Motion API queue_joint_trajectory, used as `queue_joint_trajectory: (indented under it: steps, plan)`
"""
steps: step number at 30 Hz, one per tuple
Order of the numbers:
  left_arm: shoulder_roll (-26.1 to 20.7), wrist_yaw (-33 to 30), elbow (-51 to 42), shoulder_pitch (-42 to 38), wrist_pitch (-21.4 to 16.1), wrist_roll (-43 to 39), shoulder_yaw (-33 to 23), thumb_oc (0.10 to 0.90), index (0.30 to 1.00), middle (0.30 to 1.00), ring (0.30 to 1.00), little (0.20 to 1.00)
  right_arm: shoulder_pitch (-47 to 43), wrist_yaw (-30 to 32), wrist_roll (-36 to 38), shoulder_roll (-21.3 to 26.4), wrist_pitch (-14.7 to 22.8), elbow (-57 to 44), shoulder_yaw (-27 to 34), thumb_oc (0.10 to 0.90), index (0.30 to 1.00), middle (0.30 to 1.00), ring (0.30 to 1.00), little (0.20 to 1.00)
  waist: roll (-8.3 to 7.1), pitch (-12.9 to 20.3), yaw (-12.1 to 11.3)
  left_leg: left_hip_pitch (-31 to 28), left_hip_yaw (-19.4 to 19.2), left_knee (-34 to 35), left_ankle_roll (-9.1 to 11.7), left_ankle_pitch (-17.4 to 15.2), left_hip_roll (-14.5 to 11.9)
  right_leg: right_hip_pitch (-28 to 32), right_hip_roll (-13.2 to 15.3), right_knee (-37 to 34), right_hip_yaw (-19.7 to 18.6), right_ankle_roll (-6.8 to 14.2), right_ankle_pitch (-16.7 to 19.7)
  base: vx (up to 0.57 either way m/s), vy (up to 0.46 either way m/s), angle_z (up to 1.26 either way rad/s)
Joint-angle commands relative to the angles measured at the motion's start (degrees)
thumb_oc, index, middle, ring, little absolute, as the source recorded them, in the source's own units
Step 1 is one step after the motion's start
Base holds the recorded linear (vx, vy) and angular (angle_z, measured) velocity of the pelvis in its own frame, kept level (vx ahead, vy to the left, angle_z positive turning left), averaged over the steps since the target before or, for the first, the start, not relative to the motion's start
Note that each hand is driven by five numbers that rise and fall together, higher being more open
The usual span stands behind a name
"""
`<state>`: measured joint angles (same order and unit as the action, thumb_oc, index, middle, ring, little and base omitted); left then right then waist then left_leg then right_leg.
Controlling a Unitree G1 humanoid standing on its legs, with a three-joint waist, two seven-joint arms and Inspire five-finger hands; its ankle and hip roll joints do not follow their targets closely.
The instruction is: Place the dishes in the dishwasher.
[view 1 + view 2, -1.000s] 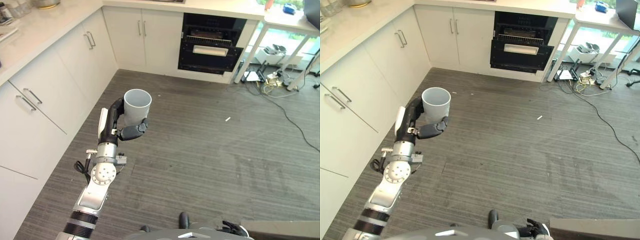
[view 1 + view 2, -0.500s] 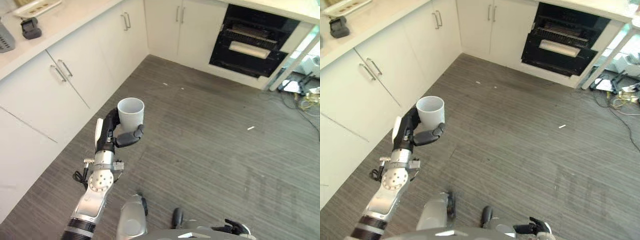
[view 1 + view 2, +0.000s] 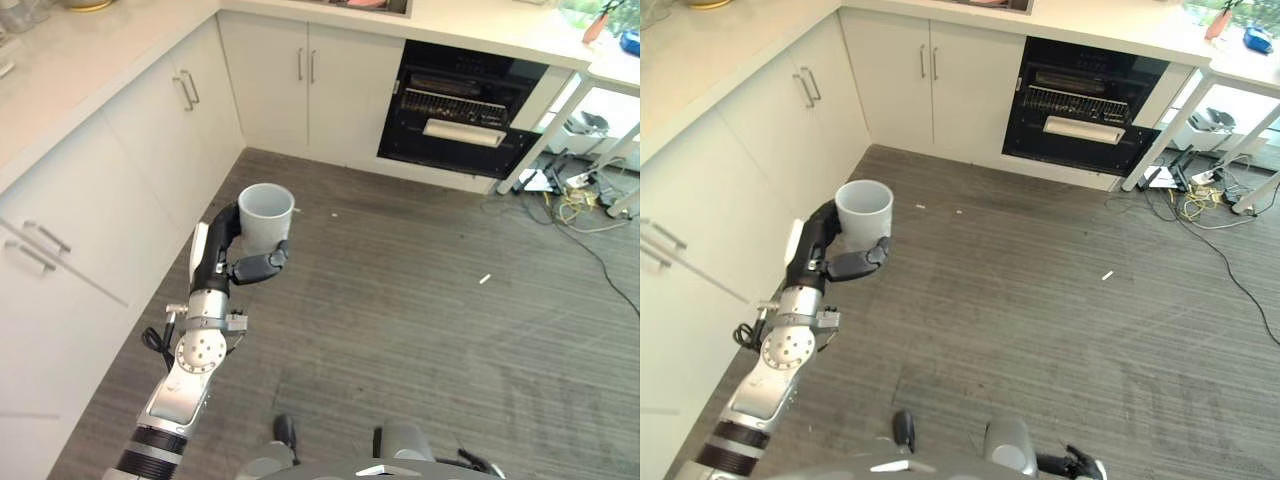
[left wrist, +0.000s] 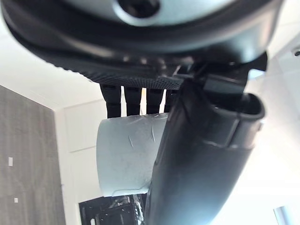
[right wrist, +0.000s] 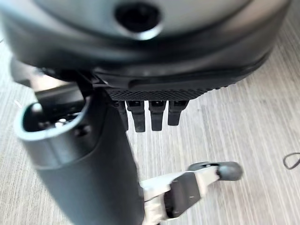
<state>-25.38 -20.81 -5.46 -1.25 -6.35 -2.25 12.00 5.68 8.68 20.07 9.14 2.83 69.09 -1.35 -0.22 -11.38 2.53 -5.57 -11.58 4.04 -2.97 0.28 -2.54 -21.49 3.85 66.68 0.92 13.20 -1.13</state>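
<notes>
One grey cup [image 3: 266, 216] upright in the left hand [image 3: 232, 255], fingers and thumb curled round its wall, held above the wood-grain floor [image 3: 420, 300], we note the open dishwasher [image 3: 460, 108] at 1 o'clock, well apart, right hand [image 5: 108, 154] fingers hanging straight, holding nothing.

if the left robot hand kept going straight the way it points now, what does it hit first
Probably nothing close: the left robot hand, curled round the grey cup, points across bare floor toward the white cabinets beside the open dishwasher. Depth is unclear.

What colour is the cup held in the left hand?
Plain light grey plastic cup, no pattern; the left eye view shows it best.
</notes>
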Motion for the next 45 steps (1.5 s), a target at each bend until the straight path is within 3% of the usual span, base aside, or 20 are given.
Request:
queue_joint_trajectory:
  steps: [1, 4, 7, 9, 12, 14, 16, 20, 21, 22, 23, 24, 25, 29, 33, 35, 36, 38, 40, 45]
  plan:
    - [-1.0, 0.5, -4.7, -4.6, -5.0, 2.4, -3.4, 0.400, 0.300, 0.300, 0.300, 0.300, -3.4, 0.2, -0.4, 1.9, 2.3, 0.6, -2.1, 0.800, 0.900, 0.900, 0.900, 0.900, 0.00, 0.4, 2.0, 3.3, 1.0, 1.0, 3.4, 2.0, 0.8, 12.0, -4.3, -23.6, 4.4, -1.4, 4.8, 0.61, 0.178, 0.44]
    - [-0.5, 1.5, -4.0, -5.0, -5.2, 1.4, -2.8, 0.400, 0.300, 0.300, 0.300, 0.300, -2.6, 0.3, -0.3, 2.6, 2.5, 0.6, -1.9, 0.800, 0.900, 0.900, 0.900, 0.900, -0.43, 0.6, 5.5, -0.5, 3.0, 1.0, 4.8, -1.0, 2.3, 8.7, -3.1, -41.7, 8.5, -3.6, 1.6, 0.55, 0.025, 0.88]
    - [0.3, 2.4, -2.7, -4.8, -4.7, 1.0, -2.2, 0.400, 0.300, 0.300, 0.300, 0.300, -1.1, 1.2, 0.1, 3.2, 2.3, 1.8, -0.6, 0.800, 0.900, 0.900, 0.900, 0.900, -1.52, 1.7, 7.8, -5.7, 4.3, 1.0, 6.5, -5.9, 3.4, 7.8, -1.3, -61.2, 13.8, -4.3, 4.7, 0.65, -0.076, 0.75]
    - [0.5, 3.0, -2.8, -3.2, -4.5, 2.3, -3.0, 0.400, 0.300, 0.300, 0.300, 0.300, -0.6, 1.6, -0.1, 3.3, 1.7, 3.3, -0.1, 0.800, 0.900, 0.900, 0.900, 0.900, -1.31, 2.6, 7.9, -10.0, 4.7, 1.0, 6.8, -7.6, 3.3, 8.4, -0.8, -61.4, 17.9, -6.0, 5.2, 0.51, -0.057, 0.51]
    - [1.4, 2.5, -2.4, -2.0, -4.5, 2.1, -3.3, 0.400, 0.300, 0.300, 0.300, 0.300, 0.7, 1.4, 0.6, 3.7, 1.8, 3.3, 0.4, 0.800, 0.900, 0.900, 0.900, 0.900, -1.11, 3.4, 8.0, -11.4, 4.8, -5.6, 7.7, -6.5, 2.7, 12.6, -3.0, -62.3, 15.0, -8.1, 4.8, 0.48, -0.102, -0.51]
    - [2.3, 2.6, -2.0, -2.4, -5.0, 0.4, -3.3, 0.400, 0.300, 0.300, 0.300, 0.300, 0.6, 1.4, 1.5, 5.0, 1.9, 3.7, 1.4, 0.800, 0.900, 0.900, 0.900, 0.900, -1.37, 3.3, 8.8, -6.0, 3.6, -24.6, 12.0, -0.4, 1.1, 16.4, -3.9, -63.1, 12.8, -10.4, 3.7, 0.33, -0.160, -0.59]
    - [2.3, 3.0, -2.7, -2.4, -5.2, -1.1, -3.3, 0.400, 0.300, 0.300, 0.300, 0.300, -0.1, 1.8, 2.0, 6.1, 1.8, 3.4, 1.6, 0.800, 0.900, 0.900, 0.900, 0.900, -3.30, 2.0, 6.9, 1.0, 3.6, -39.3, 14.0, 3.3, 1.3, 20.5, -3.2, -64.7, 10.7, -11.7, 2.2, 0.30, -0.144, 0.01]
    - [2.3, 3.0, -2.7, -2.4, -5.2, -1.1, -3.3, 0.400, 0.300, 0.300, 0.300, 0.300, -0.1, 1.8, 2.0, 6.1, 1.8, 3.4, 1.6, 0.800, 0.900, 0.900, 0.900, 0.900, -3.25, 2.0, 6.9, 1.1, 3.6, -39.4, 14.0, 3.3, 1.2, 20.4, -3.2, -64.7, 10.7, -11.7, 2.2, 0.09, -0.028, -0.55]
    - [1.6, 2.9, -3.3, -2.5, -5.3, -1.5, -2.7, 0.400, 0.300, 0.300, 0.300, 0.300, -1.4, 2.4, 2.2, 6.8, 1.8, 2.8, 1.3, 0.800, 0.900, 0.900, 0.900, 0.900, -4.67, 0.3, 5.0, 6.8, 2.6, -41.2, 12.9, 2.4, -0.1, 24.2, -2.6, -66.0, 8.9, -12.3, 0.9, 0.93, 0.367, -0.28]
    - [1.7, 2.6, -2.9, -1.1, -4.7, -2.5, -2.8, 0.400, 0.300, 0.300, 0.300, 0.300, -2.7, 3.4, 1.3, 7.6, 2.3, 2.4, 0.1, 0.800, 0.900, 0.900, 0.900, 0.900, -2.89, 0.6, 0.1, 10.8, 10.6, -12.5, 9.0, 1.2, -2.0, 30.1, -2.5, -68.6, 0.6, -9.5, -1.9, 1.13, 0.436, -0.30]
    - [1.7, 2.7, -3.4, 0.0, -4.4, -1.8, -3.2, 0.400, 0.300, 0.300, 0.300, 0.300, -3.1, 4.0, 0.0, 8.0, 2.2, 2.1, -0.8, 0.800, 0.900, 0.900, 0.900, 0.900, -2.44, 0.8, -2.2, 11.4, 18.7, -8.3, 9.3, 2.9, 0.0, 31.7, -3.0, -69.1, -2.9, -9.6, -2.7, 0.94, 0.484, -0.38]
    - [1.8, 2.7, -3.4, 0.1, -4.4, -1.8, -3.2, 0.400, 0.300, 0.300, 0.300, 0.300, -3.1, 4.0, 0.0, 8.0, 2.2, 2.1, -0.9, 0.800, 0.900, 0.900, 0.900, 0.900, -2.54, 1.0, -2.2, 11.0, 18.7, -7.9, 9.4, 2.5, 0.0, 32.0, -2.9, -69.2, -2.9, -9.6, -3.1, 0.36, 0.095, -1.27]
    - [1.6, 2.4, -3.6, 0.5, -4.5, -1.1, -3.8, 0.400, 0.300, 0.300, 0.300, 0.300, -3.5, 4.5, -0.6, 8.3, 2.1, 1.7, -1.0, 0.800, 0.900, 0.900, 0.900, 0.900, -2.28, 1.1, -3.3, 12.3, 23.8, -6.9, 10.5, 3.7, 1.0, 32.7, -3.1, -69.0, -5.2, -9.6, -3.4, 0.35, 0.127, -2.41]
    - [1.4, 2.3, -4.2, 0.5, -5.3, -2.5, -3.1, 0.400, 0.300, 0.300, 0.300, 0.300, -3.2, 5.2, 0.0, 8.7, 3.2, -0.1, 0.5, 0.800, 0.900, 0.900, 0.900, 0.900, -1.87, 1.6, -2.2, 11.0, 19.8, -5.3, 10.6, 3.6, -0.5, 32.9, -2.7, -68.8, -7.5, -8.7, -5.1, 0.19, 0.126, -1.30]
    - [-1.3, 2.8, -3.8, -1.7, -4.9, -3.0, -1.6, 0.400, 0.300, 0.300, 0.300, 0.300, -4.9, 5.5, 3.5, 7.2, 4.4, -3.4, 1.2, 0.800, 0.900, 0.900, 0.900, 0.900, -2.24, 2.9, -1.2, 8.3, 14.2, -3.0, 7.3, 2.3, 0.3, 26.6, -1.7, -59.3, -8.7, -5.4, -2.6, 0.21, 0.260, -1.18]
    - [-2.3, 2.2, -3.7, -2.5, -4.8, -2.2, -2.0, 0.400, 0.300, 0.300, 0.300, 0.300, -5.1, 6.3, 0.1, 8.0, 4.8, -9.4, -0.6, 0.800, 0.900, 0.900, 0.900, 0.900, -1.72, 2.5, -1.3, 5.5, 11.0, -1.2, 6.6, 1.3, -0.3, 22.2, -0.8, -53.0, -4.0, -4.5, -1.9, 0.16, 0.239, -1.25]
    - [-2.7, 1.5, -4.1, -2.8, -4.7, -1.1, -3.3, 0.400, 0.300, 0.300, 0.300, 0.300, -5.2, 7.6, -4.4, 9.8, 5.2, -19.0, -1.3, 0.800, 0.900, 0.900, 0.900, 0.900, -1.04, 2.4, -1.6, 3.6, 7.4, 0.0, 6.9, 0.6, -0.8, 20.1, 2.1, -53.4, 6.4, -4.2, -1.6, 0.07, 0.189, -1.22]
    - [-2.6, 1.0, -4.4, -2.9, -4.9, -0.5, -3.9, 0.400, 0.300, 0.300, 0.300, 0.300, -4.9, 8.3, -6.2, 11.0, 5.4, -25.5, -0.7, 0.800, 0.900, 0.900, 0.900, 0.900, -0.85, 2.2, -0.9, 2.2, 5.3, 0.0, 7.2, -0.3, -1.0, 19.7, 3.2, -55.1, 10.6, -4.4, -1.8, 0.08, 0.145, -1.63]
    - [-1.7, 0.6, -4.1, -3.5, -5.4, 1.0, -5.2, 0.400, 0.300, 0.300, 0.300, 0.300, -2.1, 8.2, -9.5, 13.5, 6.5, -39.5, 2.0, 0.800, 0.900, 0.900, 0.900, 0.900, -1.26, 2.8, 1.6, 0.2, 2.3, -0.3, 6.9, -1.5, -0.7, 18.6, 2.0, -62.0, 9.9, -4.5, 0.7, 0.13, 0.100, -1.15]
    - [0.2, 0.3, -3.4, -5.6, -4.5, 5.0, -5.3, 0.400, 0.300, 0.300, 0.300, 0.300, 0.1, 6.7, -14.1, 16.5, 7.9, -57.5, 5.9, 0.800, 0.900, 0.900, 0.900, 0.900, -1.40, 4.4, 2.6, -2.2, -0.4, 0.5, 6.4, -2.7, 0.2, 22.8, 2.1, -69.5, 6.3, -3.5, 2.7, 0.08, 0.031, -0.53]
